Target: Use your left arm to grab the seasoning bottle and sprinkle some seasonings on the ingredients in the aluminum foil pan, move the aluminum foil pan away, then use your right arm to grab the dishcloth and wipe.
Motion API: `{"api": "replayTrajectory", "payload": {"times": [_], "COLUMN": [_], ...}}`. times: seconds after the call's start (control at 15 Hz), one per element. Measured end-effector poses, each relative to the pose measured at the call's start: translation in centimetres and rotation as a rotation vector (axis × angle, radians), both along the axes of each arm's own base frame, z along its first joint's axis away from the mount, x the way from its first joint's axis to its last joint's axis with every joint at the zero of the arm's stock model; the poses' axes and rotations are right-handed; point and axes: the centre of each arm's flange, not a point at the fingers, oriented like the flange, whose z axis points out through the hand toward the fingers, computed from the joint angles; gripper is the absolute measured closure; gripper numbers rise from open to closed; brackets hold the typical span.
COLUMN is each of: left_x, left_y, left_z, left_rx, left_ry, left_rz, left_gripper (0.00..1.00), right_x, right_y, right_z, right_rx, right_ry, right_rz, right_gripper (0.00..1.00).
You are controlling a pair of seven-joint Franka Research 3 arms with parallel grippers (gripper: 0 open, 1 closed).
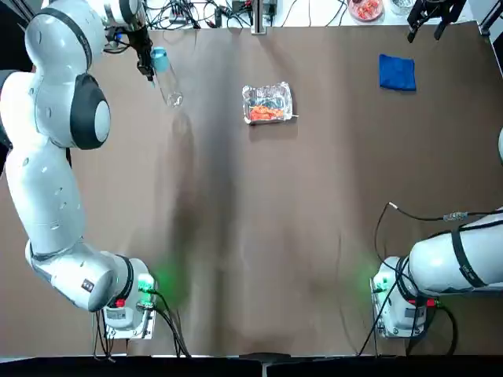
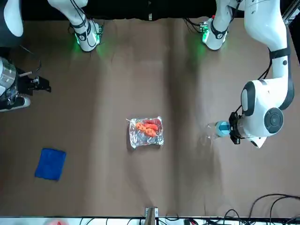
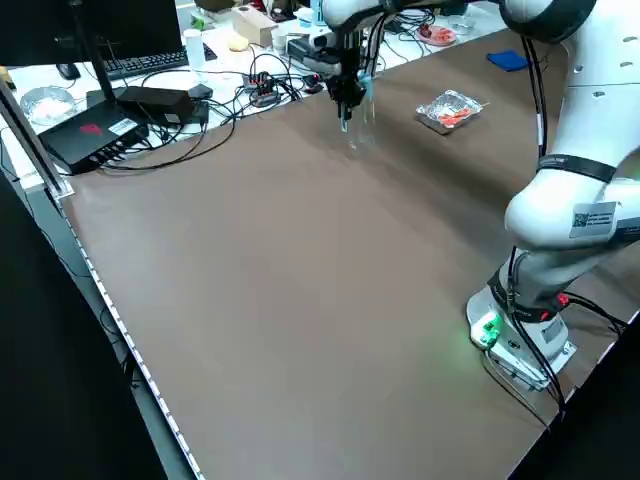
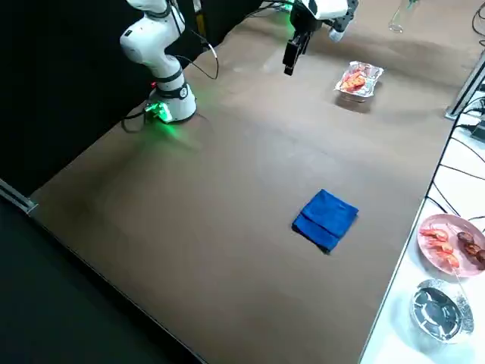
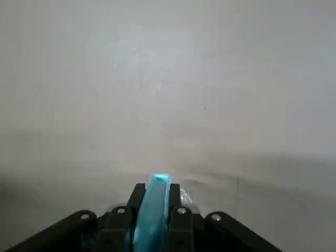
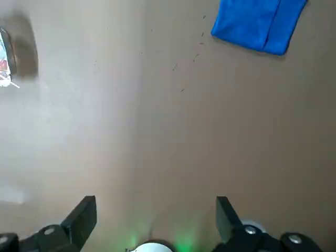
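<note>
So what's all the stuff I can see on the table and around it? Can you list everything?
Small clear bottle with a light-blue cap: one, clear and blue, held at its cap above the table's far left part.
Crinkled silver foil pan: one, silver, far middle of the table.
Food pieces: a few, orange-red and pale, inside the pan.
Folded cloth: one, bright blue, far right corner.
Pink plate of food: one, off the table beyond the cloth.
Brown table: one.
Left arm's pincer: black, closed on the bottle's cap.
Right arm's pincer: black, open, raised over the table's right side.
</note>
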Motion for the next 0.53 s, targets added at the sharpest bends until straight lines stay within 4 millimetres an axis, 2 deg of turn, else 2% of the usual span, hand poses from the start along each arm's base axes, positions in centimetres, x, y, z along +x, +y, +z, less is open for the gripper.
{"api": "replayTrajectory", "payload": {"times": [0.27, 0.53], "left_x": [-0.7, -1.2], "left_y": [0.9, 1.4], "left_z": [-2.7, -4.1], "left_rx": [0.010, 0.037], "left_ry": [-0.018, -0.039], "left_rz": [-0.002, -0.013], "left_gripper": [0.77, 0.77], "right_x": [0.0, 0.0], "right_y": [0.0, 0.0], "right_z": [0.0, 0.0], "right_rx": [0.000, 0.000], "right_ry": [0.000, 0.000], "right_rz": [0.000, 0.000], "right_gripper": [0.00, 0.00]}}
